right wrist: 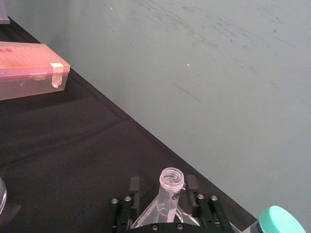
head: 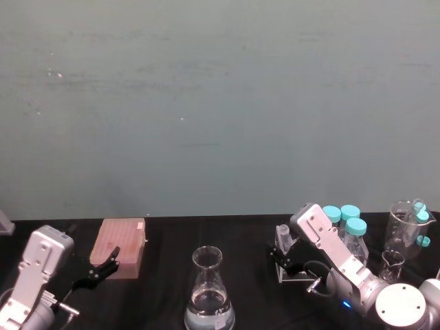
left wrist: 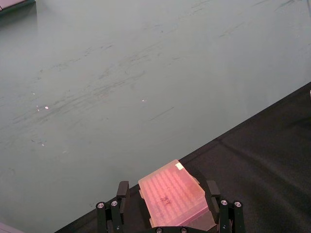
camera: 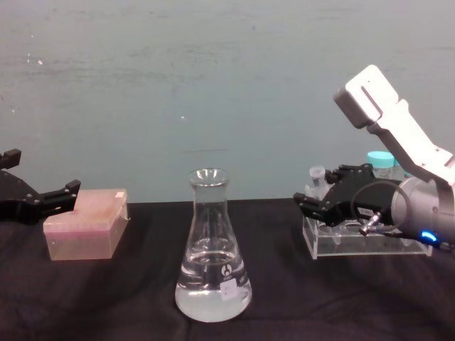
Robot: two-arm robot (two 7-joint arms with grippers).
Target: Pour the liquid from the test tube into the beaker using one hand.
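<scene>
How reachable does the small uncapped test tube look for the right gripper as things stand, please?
Probably yes. The right gripper is open, with a finger on either side of the test tube, which stands upright in the clear rack; nothing lies between them.

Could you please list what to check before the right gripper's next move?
1. Tube between the sides of right gripper: ok.
2. Grip closed on tube: not ok, fingers open.
3. Tube upright in rack: ok.
4. Beaker upright, mouth uncovered: ok.
5. Left gripper away from beaker, by pink box: ok.
6. Liquid in tube: cannot tell.
</scene>
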